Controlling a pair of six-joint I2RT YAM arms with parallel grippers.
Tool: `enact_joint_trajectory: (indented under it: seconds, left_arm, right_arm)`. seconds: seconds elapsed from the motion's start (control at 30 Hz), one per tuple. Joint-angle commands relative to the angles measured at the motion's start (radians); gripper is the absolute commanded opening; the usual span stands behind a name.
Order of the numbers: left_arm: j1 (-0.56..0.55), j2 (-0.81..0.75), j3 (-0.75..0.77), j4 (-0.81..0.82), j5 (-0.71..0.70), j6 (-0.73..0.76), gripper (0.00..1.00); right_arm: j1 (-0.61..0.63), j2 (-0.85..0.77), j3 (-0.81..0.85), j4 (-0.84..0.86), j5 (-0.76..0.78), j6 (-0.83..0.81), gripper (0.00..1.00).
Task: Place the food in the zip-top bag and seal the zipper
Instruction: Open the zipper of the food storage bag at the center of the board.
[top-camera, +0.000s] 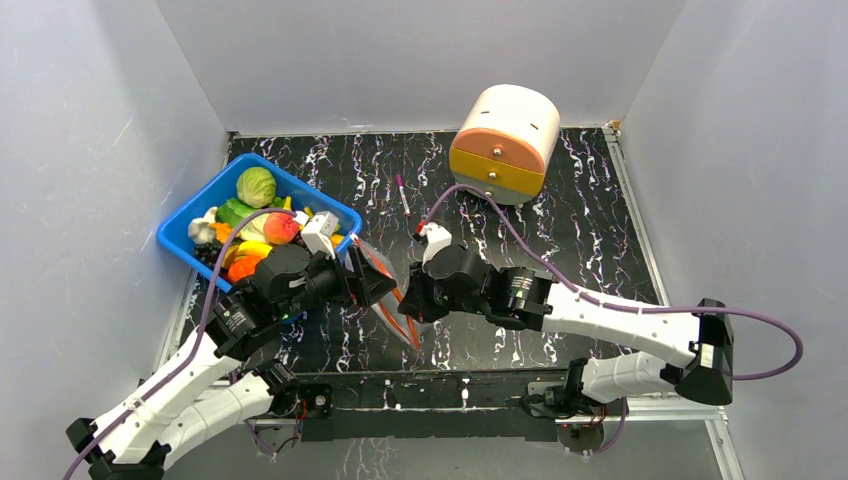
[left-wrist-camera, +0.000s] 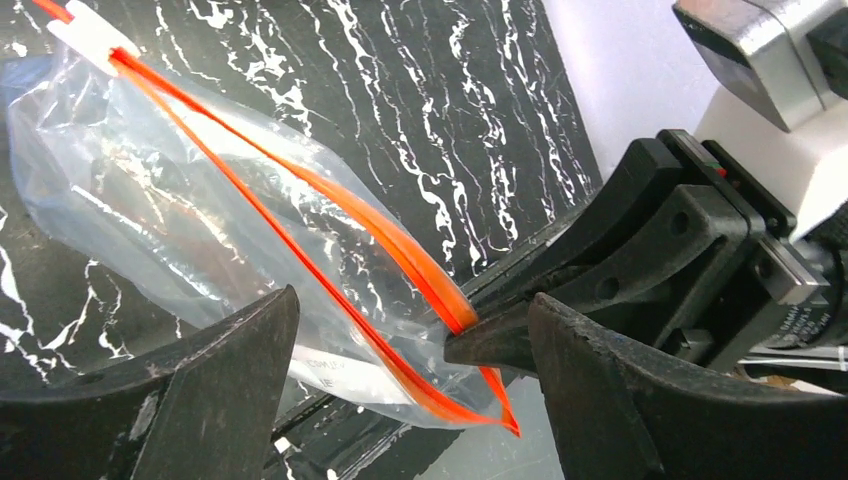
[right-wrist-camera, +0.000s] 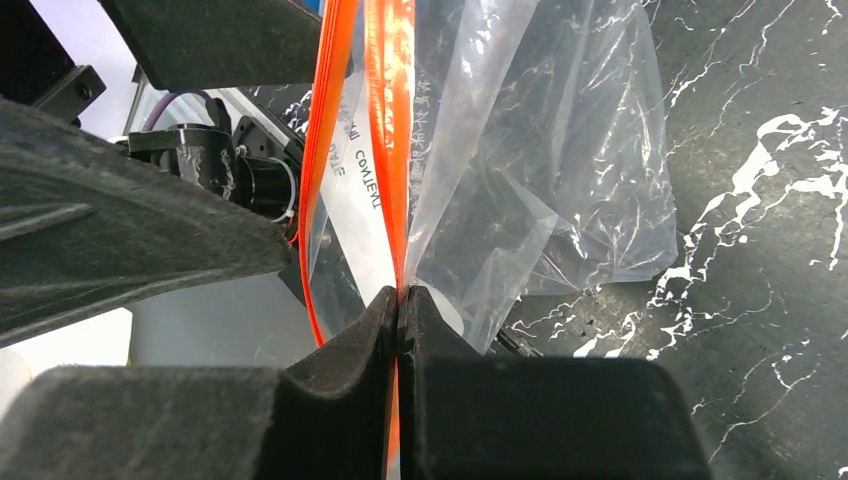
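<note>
Jaws of the right gripper (right-wrist-camera: 400, 302) are clamped shut on one lip of the zipper (right-wrist-camera: 390, 120). The left gripper (left-wrist-camera: 410, 305) is held wide apart, with a corner of the zip-top bag (left-wrist-camera: 180, 210) between its fingers; contact cannot be told. The bag is lifted over the table (top-camera: 560, 240). The food (top-camera: 256, 186) is piled in the blue bin (top-camera: 178, 252), left of the bag.

The zip-top bag (left-wrist-camera: 150, 200) is clear, crinkled, glossy plastic film; its zipper (left-wrist-camera: 395, 245) a smooth red-orange plastic strip. Beneath it, the table (left-wrist-camera: 430, 110) appears matt black, marbled.
</note>
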Motion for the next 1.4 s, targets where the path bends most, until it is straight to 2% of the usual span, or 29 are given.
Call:
enact_joint_trajectory:
  seconds: [0.0, 0.17, 0.37, 0.57, 0.7, 0.97, 1.0, 1.1, 1.23, 1.37]
  left_arm:
    - [-0.007, 0.003, 0.001, -0.046, -0.045, -0.005, 0.80]
    - [-0.005, 0.023, 0.001, -0.069, -0.061, 0.013, 0.68]
    - [-0.006, 0.074, 0.007, -0.084, -0.028, 0.034, 0.41]
    - [-0.006, 0.089, -0.002, -0.094, -0.060, 0.042, 0.21]
    - [-0.006, 0.083, -0.010, -0.099, -0.066, 0.058, 0.00]
    - [-0.006, 0.054, 0.001, -0.119, -0.100, 0.077, 0.00]
    - [-0.006, 0.049, 0.006, -0.116, -0.100, 0.086, 0.00]
    - [-0.006, 0.034, 0.018, -0.090, -0.091, 0.120, 0.00]
    - [-0.006, 0.012, 0.005, -0.055, -0.068, 0.170, 0.00]
    - [-0.006, -0.005, 0.010, -0.060, -0.080, 0.184, 0.00]
  right_arm:
    - [0.014, -0.002, 0.014, 0.117, 0.025, 0.039, 0.00]
    - [0.018, -0.016, -0.013, 0.159, 0.045, 0.068, 0.00]
    - [0.019, -0.065, -0.068, 0.229, 0.073, 0.091, 0.00]
    - [0.018, -0.108, -0.109, 0.240, 0.101, 0.096, 0.00]
    - [0.018, -0.120, -0.123, 0.230, 0.114, 0.090, 0.00]
    - [0.018, -0.119, -0.144, 0.156, 0.136, 0.108, 0.00]
    - [0.018, -0.118, -0.143, 0.142, 0.142, 0.114, 0.03]
    - [0.018, -0.100, -0.123, 0.103, 0.173, 0.161, 0.21]
    - [0.018, -0.016, -0.011, 0.039, 0.177, 0.216, 0.42]
    - [0.018, 0.075, 0.136, -0.036, 0.237, 0.202, 0.47]
